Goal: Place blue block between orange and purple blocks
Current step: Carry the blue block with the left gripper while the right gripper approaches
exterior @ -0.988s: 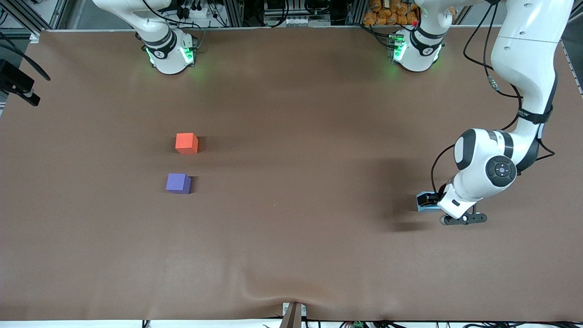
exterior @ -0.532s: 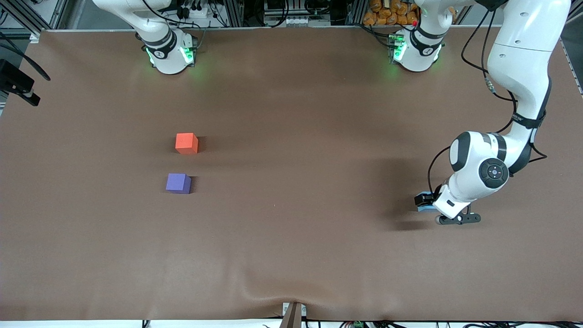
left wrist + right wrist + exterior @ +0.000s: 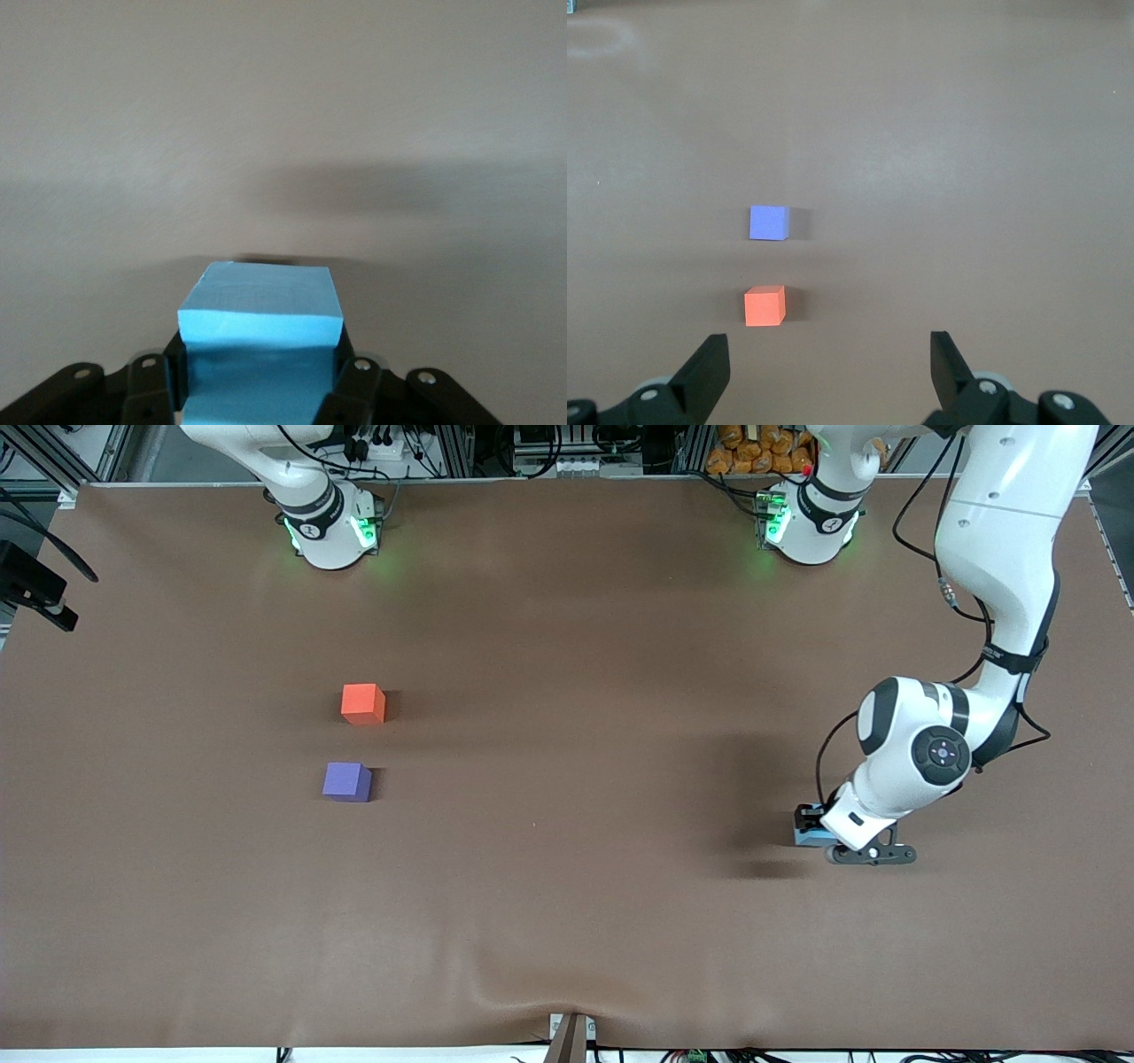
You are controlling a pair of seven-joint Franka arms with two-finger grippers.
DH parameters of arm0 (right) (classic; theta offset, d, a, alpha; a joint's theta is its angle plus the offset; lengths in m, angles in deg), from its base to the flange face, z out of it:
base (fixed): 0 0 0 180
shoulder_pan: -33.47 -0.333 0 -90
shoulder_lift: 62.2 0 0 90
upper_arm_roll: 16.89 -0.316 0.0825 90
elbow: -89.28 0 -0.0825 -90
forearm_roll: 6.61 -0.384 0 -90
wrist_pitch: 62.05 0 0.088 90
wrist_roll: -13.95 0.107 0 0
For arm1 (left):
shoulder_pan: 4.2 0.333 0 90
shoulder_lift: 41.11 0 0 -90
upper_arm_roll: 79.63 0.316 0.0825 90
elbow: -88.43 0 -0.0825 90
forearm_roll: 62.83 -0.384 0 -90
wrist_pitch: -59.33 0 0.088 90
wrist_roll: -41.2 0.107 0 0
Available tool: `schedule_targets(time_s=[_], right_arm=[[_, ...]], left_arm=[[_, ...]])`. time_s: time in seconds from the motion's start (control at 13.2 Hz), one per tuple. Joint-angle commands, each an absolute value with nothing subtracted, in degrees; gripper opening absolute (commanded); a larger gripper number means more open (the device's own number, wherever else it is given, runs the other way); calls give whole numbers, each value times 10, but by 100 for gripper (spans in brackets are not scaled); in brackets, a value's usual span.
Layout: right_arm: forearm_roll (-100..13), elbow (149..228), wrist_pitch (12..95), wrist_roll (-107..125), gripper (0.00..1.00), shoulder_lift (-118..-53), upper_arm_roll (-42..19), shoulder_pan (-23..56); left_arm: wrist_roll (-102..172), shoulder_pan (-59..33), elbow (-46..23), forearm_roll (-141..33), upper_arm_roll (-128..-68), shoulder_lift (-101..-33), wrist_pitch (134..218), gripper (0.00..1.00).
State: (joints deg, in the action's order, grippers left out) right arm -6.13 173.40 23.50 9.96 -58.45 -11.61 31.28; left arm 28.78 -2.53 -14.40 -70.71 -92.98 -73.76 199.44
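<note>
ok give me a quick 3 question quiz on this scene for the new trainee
1. True or false: the left pincer is shut on the blue block.
2. Multiple choice: which block lies nearer to the front camera? A) the orange block B) the purple block C) both lie level.
3. Short answer: how do the fingers of the right pincer stand, and what do they hold?

Key
1. True: both fingers press the blue block's sides, toward the left arm's end of the brown table.
2. B.
3. Open, holding nothing; the right pincer is up over the table, with the orange and purple blocks in its view.
</note>
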Motion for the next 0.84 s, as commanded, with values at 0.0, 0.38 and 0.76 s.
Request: schedule_targets(time_s=[0.0,0.38,0.76], right_arm=[[-61,1719,231,93,100,-592,-114,314],[-61,1719,232,94,100,-595,-114,315],[-52,1722,226,93,100,-637,-114,315]], left_arm=[[263,-31,-136,-714,-994,-696,1977,0],[176,-184,-51,-718,-1029,-719,1884,0],[-19,-449,98,-725,-905,-845,1883,0]])
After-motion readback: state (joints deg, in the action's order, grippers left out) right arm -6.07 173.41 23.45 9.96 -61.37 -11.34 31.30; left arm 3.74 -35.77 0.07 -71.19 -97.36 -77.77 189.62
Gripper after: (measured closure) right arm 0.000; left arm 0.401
